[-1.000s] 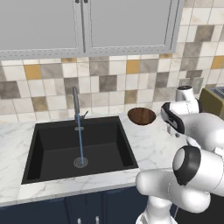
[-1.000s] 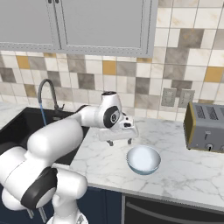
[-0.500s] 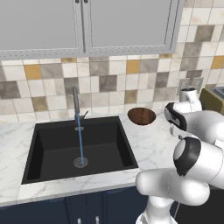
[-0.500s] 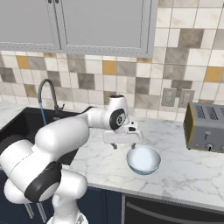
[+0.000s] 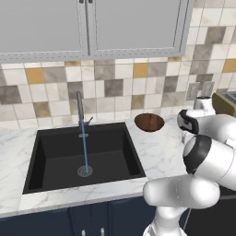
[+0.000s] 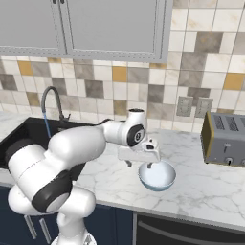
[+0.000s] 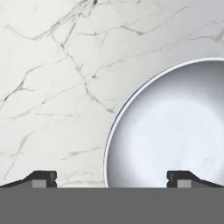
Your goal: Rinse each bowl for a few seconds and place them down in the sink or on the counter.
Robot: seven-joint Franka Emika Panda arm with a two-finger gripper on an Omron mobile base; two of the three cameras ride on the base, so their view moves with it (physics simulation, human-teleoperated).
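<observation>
Step judged: reaching for white bowl (image 6: 157, 175) on counter (image 6: 210, 186) right of sink (image 5: 83, 156). Gripper (image 7: 111, 178) hovered above rim, fingers apart, straddling edge. Next: descend, clamp rim.

sink (image 5: 55, 156) left | 2 bowls right of sink on counter (image 5: 156, 154) | toaster (image 6: 225, 139) far right

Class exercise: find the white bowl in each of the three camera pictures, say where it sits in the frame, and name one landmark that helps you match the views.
Left base view: I cannot find it; the robot's arm covers that stretch of counter.
Right base view: white bowl at lower centre, just under the tool.
Hand view: right half, its left rim between the fingertips.
Shared landmark: the veined marble counter it stands on.
</observation>
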